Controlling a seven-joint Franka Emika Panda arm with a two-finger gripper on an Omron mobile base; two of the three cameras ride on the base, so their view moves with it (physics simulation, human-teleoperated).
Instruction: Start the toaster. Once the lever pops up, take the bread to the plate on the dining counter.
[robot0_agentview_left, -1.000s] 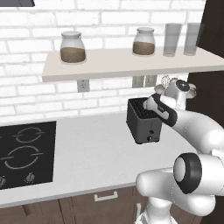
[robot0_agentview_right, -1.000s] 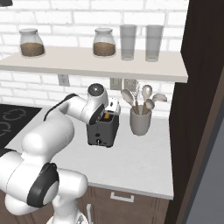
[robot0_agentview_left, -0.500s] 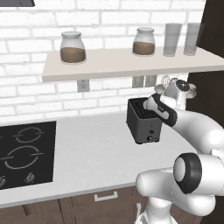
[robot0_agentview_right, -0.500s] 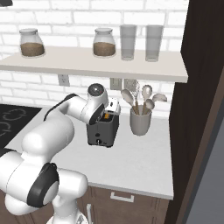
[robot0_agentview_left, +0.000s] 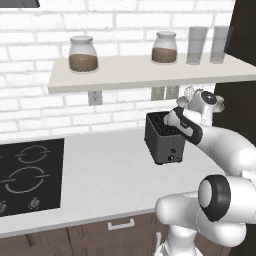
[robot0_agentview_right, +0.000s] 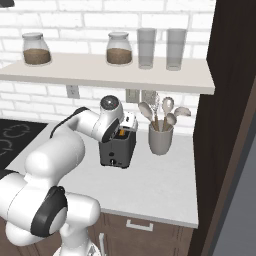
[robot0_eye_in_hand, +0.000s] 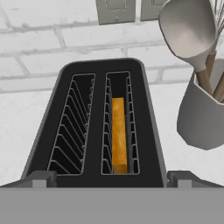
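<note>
We're parked over the toaster (robot0_eye_in_hand: 103, 127) with fingers (robot0_eye_in_hand: 109, 178) spread wide, grasping nothing, bread (robot0_eye_in_hand: 119, 133) sitting in its slot, plate trip undone.

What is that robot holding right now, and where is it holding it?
Nothing. The gripper hangs open above the toaster, and the bread sits untouched in one slot.

The bread (robot0_eye_in_hand: 119, 133) sits in the toaster's (robot0_eye_in_hand: 100, 127) right slot, utensil crock (robot0_eye_in_hand: 203, 116) just right.
</note>
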